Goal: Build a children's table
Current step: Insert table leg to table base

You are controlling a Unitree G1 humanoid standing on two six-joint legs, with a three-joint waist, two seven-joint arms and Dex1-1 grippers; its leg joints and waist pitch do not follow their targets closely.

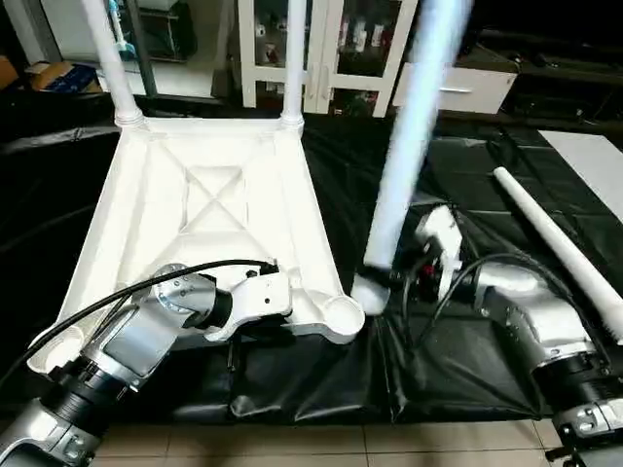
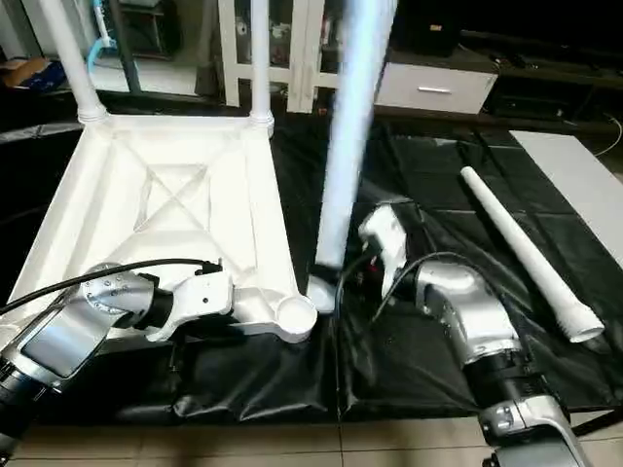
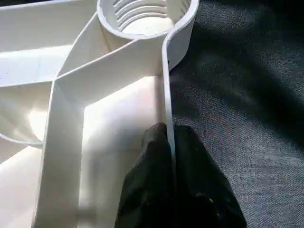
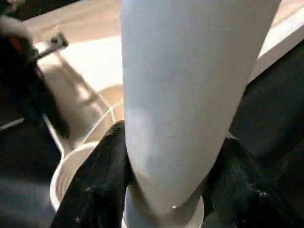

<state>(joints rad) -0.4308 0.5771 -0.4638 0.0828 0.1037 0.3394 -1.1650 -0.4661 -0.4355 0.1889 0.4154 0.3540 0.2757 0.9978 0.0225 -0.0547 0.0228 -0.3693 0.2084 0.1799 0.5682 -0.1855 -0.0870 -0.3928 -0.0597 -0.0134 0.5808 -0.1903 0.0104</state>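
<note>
Here the table top's (image 1: 209, 204) rim is pinched by the left gripper (image 3: 170, 142), while a leg (image 1: 409, 146) is grasped upright by the right gripper (image 4: 166, 190).

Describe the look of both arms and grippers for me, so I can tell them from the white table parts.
Both forearms are brushed silver cylinders with black ribbed collars near the picture's bottom edge. The left gripper and the right gripper each have a white plastic housing. Their fingers are matte black. A black cable loops over the left forearm; another black cable arcs over the right one.
</note>
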